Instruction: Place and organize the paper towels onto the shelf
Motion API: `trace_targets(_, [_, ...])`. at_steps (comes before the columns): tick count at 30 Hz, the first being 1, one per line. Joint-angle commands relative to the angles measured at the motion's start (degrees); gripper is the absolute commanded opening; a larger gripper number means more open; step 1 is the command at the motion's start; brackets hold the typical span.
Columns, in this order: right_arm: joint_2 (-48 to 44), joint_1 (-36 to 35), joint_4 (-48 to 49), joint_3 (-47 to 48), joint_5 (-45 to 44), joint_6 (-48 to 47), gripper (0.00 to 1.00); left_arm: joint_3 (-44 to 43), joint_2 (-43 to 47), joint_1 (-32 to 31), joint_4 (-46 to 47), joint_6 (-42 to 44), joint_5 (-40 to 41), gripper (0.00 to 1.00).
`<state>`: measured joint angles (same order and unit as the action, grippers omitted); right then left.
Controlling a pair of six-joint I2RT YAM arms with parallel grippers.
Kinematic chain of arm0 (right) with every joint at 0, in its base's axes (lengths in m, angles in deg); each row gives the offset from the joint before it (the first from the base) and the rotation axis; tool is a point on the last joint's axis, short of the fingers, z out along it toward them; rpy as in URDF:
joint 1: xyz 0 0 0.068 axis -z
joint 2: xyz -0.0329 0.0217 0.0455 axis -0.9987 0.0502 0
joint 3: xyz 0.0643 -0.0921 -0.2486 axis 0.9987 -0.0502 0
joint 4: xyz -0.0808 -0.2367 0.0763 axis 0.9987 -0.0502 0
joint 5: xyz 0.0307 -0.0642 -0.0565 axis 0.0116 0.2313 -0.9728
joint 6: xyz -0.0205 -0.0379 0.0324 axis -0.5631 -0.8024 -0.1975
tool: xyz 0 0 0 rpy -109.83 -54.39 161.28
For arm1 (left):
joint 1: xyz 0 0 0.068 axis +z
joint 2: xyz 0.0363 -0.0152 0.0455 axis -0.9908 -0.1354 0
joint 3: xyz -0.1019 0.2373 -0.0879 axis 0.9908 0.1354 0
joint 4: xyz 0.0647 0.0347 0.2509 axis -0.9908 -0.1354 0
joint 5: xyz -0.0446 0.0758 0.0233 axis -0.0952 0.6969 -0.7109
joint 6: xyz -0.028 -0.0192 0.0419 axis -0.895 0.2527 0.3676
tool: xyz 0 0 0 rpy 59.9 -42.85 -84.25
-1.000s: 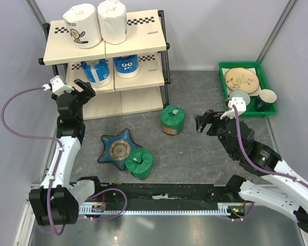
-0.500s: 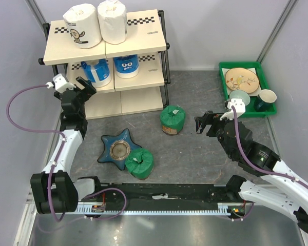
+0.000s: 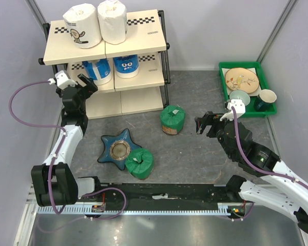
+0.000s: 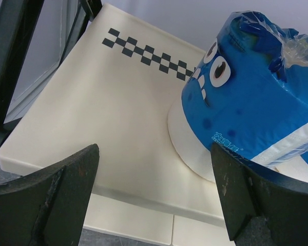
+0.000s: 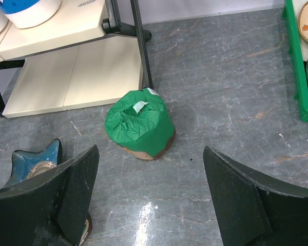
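Note:
The shelf (image 3: 138, 48) stands at the back left, with two white paper towels (image 3: 82, 25) on its top tier and two blue ones (image 3: 126, 64) on the middle tier. My left gripper (image 3: 82, 85) hovers open at the front left of the middle tier. In its wrist view the left gripper (image 4: 154, 189) holds nothing, and a blue roll (image 4: 251, 102) sits just ahead to the right on the cream board (image 4: 102, 107). A green roll (image 3: 172, 119) stands on the floor by the shelf leg, and another (image 3: 139, 163) lies near the front. My right gripper (image 3: 203, 123) is open, facing the green roll (image 5: 139, 123) from a short distance.
A blue star-shaped dish (image 3: 117, 147) lies on the floor beside the front green roll. A green tray (image 3: 223, 77) with dishes sits at the back right. The shelf's black leg (image 5: 142, 46) stands just behind the green roll. Grey walls close in both sides.
My left gripper has crept forward and slightly right, closer to the middle tier. The right arm has stayed in place.

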<state>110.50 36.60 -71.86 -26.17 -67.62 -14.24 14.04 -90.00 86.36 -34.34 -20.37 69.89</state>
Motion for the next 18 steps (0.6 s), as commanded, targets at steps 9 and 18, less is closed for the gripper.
trace_targets(9, [-0.3, 0.0, 0.3, -0.6, -1.9, 0.2, 0.91, -3.1, -1.7, -1.4, 4.0, -1.7, -2.5, 0.96])
trace_targets(18, [-0.3, -0.1, 0.4, -1.0, -1.9, 0.3, 0.92, -2.0, -1.0, -1.9, 5.8, 0.5, -2.2, 0.96])
